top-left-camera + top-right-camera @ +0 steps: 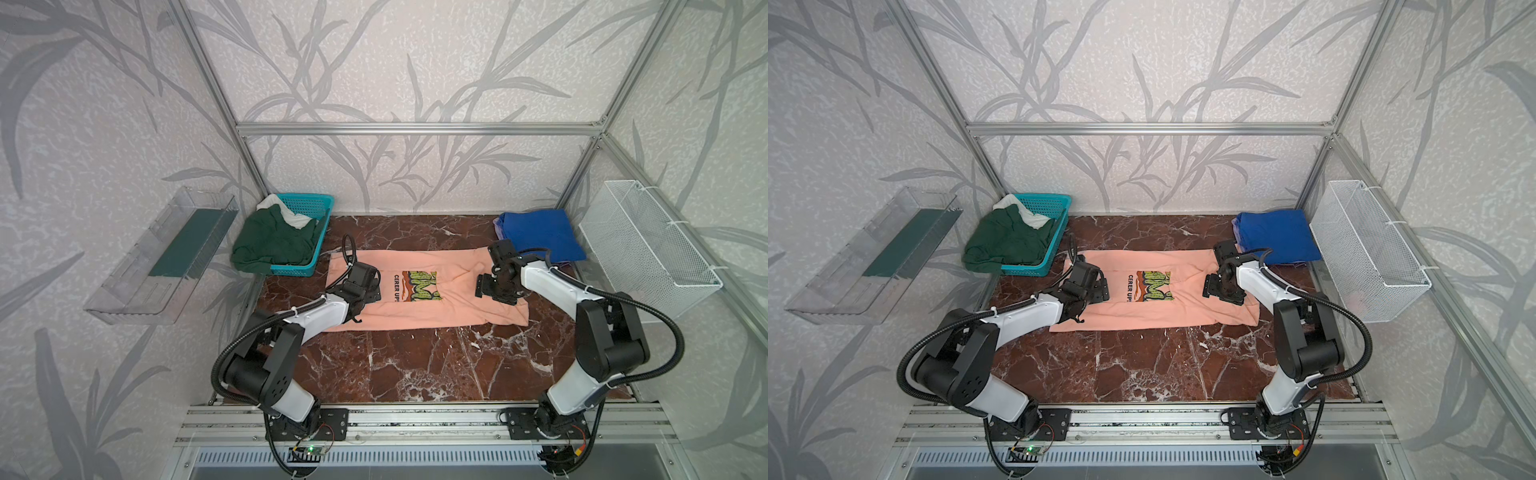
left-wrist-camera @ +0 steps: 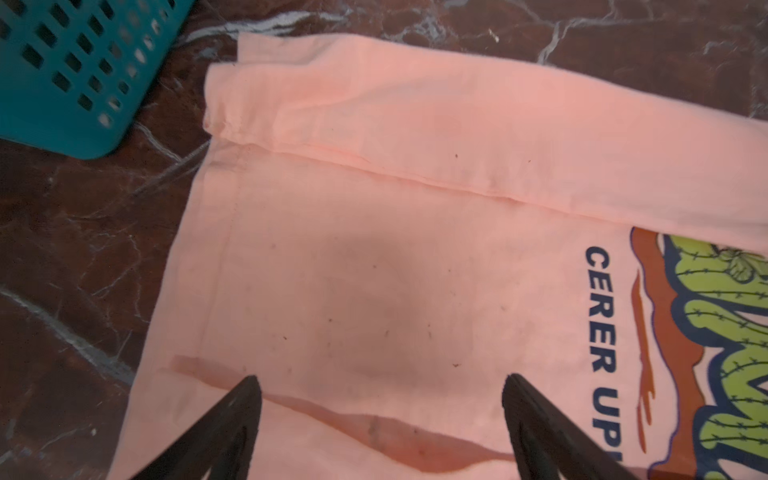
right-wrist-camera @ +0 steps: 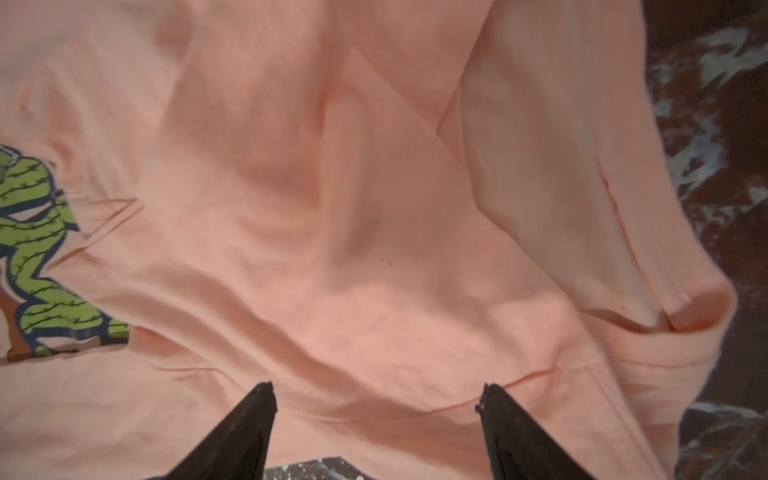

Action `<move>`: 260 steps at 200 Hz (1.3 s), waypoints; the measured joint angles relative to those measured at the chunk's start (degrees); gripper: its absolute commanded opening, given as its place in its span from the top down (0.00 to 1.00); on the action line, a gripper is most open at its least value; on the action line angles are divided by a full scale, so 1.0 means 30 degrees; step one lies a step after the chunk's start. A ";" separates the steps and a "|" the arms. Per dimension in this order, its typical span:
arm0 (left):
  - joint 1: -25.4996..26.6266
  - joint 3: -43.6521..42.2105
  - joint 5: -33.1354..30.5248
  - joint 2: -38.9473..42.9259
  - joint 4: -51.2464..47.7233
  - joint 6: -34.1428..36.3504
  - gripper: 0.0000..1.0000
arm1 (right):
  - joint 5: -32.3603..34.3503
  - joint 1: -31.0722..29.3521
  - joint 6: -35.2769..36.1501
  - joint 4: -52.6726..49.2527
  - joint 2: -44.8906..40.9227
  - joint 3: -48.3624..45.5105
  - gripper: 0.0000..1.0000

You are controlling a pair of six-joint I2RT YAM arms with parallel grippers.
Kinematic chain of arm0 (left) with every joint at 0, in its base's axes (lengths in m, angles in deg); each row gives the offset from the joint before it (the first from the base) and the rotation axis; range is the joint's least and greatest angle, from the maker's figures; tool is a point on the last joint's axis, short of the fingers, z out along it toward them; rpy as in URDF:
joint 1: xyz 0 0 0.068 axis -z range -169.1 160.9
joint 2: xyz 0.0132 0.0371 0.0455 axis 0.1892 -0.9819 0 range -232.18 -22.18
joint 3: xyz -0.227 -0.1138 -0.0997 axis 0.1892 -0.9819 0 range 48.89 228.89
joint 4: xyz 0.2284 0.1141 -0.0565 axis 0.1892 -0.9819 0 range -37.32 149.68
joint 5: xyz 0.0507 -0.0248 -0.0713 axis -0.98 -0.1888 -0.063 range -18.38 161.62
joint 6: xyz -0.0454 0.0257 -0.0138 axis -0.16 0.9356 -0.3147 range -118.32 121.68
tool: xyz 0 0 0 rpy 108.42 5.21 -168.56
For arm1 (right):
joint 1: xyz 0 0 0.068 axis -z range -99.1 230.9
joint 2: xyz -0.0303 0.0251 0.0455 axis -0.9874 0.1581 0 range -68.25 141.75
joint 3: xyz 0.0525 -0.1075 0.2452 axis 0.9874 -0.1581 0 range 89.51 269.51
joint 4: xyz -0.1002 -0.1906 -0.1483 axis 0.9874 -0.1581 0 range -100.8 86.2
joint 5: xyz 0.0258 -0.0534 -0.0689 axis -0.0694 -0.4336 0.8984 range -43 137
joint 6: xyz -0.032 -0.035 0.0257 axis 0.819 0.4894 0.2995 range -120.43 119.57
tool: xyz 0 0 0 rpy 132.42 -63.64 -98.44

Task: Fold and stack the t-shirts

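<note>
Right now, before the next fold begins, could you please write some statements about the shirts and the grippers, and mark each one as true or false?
1. The peach t-shirt lies on the table with its print facing up. True.
2. The left gripper is shut on the peach t-shirt. False: its jaws stand open above the shirt and grip nothing.
3. The blue t-shirt lies in the teal basket. False: it lies on the table at the far right, away from the basket.
4. The dark green t-shirt hangs over the teal basket's rim. True.
5. The right gripper is open over the peach t-shirt. True.
</note>
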 measured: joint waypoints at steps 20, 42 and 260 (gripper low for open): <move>-0.0022 0.0648 0.0335 -0.1005 -0.0532 0.0007 0.18 | 0.0372 0.0007 0.0015 0.0051 0.1384 0.0648 0.27; -0.0022 0.1486 0.0641 -0.1909 -0.1020 0.0044 0.22 | 0.0627 0.0007 0.0051 0.0036 0.2827 0.1537 0.44; 0.7555 0.1268 0.3497 -0.0867 -0.6732 -0.1938 0.46 | -0.1807 -0.2448 0.3854 -0.3045 1.5431 2.1005 0.56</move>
